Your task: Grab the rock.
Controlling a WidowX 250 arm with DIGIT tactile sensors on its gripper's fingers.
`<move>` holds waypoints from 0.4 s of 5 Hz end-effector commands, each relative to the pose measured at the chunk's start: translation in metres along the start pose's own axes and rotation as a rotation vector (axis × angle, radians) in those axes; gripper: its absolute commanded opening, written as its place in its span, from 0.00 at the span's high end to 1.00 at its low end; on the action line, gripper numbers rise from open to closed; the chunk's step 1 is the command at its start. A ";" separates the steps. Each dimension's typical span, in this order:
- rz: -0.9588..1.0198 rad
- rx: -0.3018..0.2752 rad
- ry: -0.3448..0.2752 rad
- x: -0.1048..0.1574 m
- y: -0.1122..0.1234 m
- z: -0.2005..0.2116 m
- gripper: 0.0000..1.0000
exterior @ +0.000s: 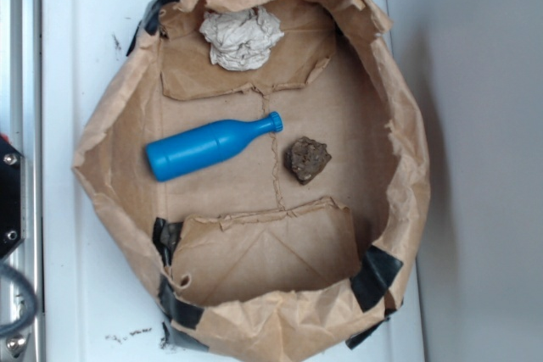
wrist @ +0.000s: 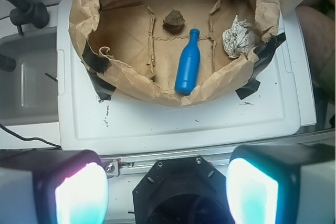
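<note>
The gripper (wrist: 167,192) hangs back from the white tray (wrist: 157,124), fingers spread wide and empty. Beyond it, inside the brown paper bag (wrist: 131,80), lies the blue bottle (wrist: 187,65); the rock (wrist: 173,21) sits just past the bottle's neck, apart from it.

Dark brown-grey mottled rock (exterior: 306,159), bright blue bottle (exterior: 208,147), off-white paper ball (exterior: 242,37), tan paper bag (exterior: 399,209) patched with black tape (exterior: 374,276), white bench (exterior: 93,57)
</note>
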State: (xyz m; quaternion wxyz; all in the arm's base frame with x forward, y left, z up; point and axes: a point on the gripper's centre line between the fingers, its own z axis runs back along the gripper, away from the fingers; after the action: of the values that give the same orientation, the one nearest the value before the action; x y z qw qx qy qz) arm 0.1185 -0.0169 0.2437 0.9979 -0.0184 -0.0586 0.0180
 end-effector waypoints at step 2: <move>0.059 0.040 -0.019 0.019 -0.005 -0.003 0.00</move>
State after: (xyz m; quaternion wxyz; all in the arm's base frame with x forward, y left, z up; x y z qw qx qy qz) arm 0.1355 -0.0203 0.2333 0.9978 0.0003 -0.0472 0.0471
